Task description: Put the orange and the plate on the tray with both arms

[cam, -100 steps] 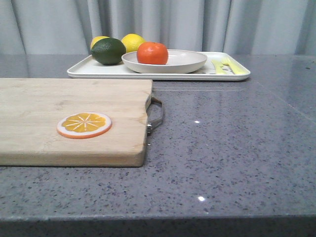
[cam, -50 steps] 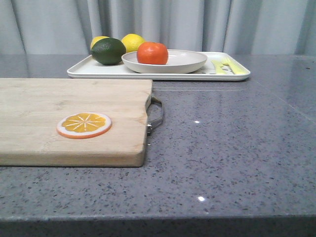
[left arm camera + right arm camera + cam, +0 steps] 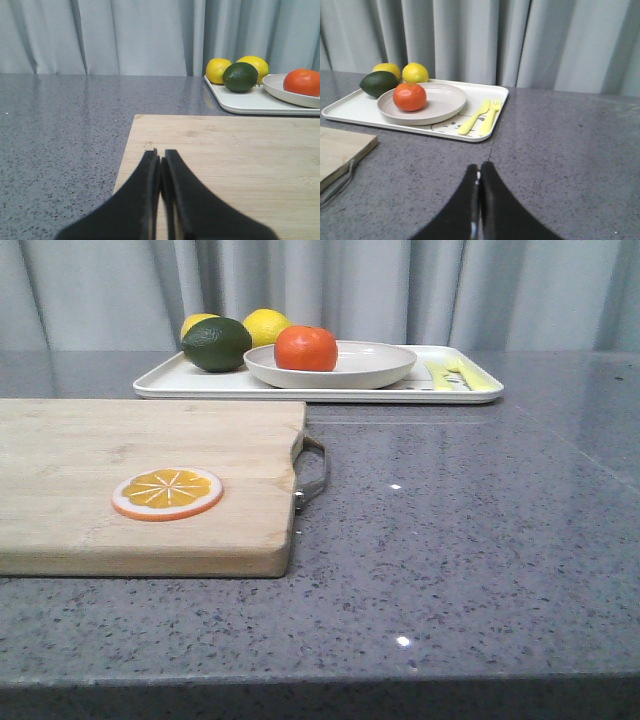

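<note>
Tray (image 3: pixel 160 386), table's far edge: holds plate (image 3: pixel 375 365), two lemons (image 3: pixel 415 73), dark green fruit (image 3: pixel 216 344), yellow cutlery (image 3: pixel 481 117).
Plate, mid-tray: holds orange (image 3: pixel 306 348).
Left gripper (image 3: pixel 161 156) and right gripper (image 3: pixel 479 175): fingers pressed together, empty.
Judgement: task looks complete; keep both arms clear of the tray.

The left gripper (image 3: pixel 161 162) has its dark fingers pressed together, tips meeting, held low and level. The right gripper (image 3: pixel 479 175) is likewise closed and empty. Neither arm shows in the front view.
</note>
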You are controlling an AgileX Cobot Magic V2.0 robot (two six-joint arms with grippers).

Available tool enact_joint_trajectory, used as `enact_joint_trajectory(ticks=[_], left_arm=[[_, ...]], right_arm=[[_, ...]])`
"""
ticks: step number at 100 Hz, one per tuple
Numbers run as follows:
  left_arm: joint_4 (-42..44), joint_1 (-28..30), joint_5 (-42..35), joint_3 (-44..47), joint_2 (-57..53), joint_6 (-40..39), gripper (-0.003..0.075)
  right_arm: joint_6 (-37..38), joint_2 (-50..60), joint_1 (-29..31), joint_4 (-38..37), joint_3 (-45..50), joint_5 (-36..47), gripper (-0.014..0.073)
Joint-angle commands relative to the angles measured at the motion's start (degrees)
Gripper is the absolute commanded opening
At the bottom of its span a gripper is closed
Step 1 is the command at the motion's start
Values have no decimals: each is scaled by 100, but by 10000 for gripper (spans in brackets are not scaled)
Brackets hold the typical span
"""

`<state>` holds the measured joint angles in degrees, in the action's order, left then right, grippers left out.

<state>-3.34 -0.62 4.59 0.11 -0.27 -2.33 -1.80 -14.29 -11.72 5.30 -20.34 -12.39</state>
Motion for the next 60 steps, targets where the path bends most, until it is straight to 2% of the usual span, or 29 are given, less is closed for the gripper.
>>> enact_joint_trajectory(ticks=[1,12,24,60], left_arm=[[-20,18,-459,39,-194,-16,-20],[-20,18,-459,39,-194,-16,-20],[-20,18,-459,39,-194,-16,-20],[-20,18,-459,39,-194,-16,-20]], right_arm=[[419,46,107,-563,112,1043,-68],[824,190,289,-1029,477,1557,-68],[1029,389,526,-1206,877,1893,-68],[1029,1132,952,-1226,1847,1959,-68]])
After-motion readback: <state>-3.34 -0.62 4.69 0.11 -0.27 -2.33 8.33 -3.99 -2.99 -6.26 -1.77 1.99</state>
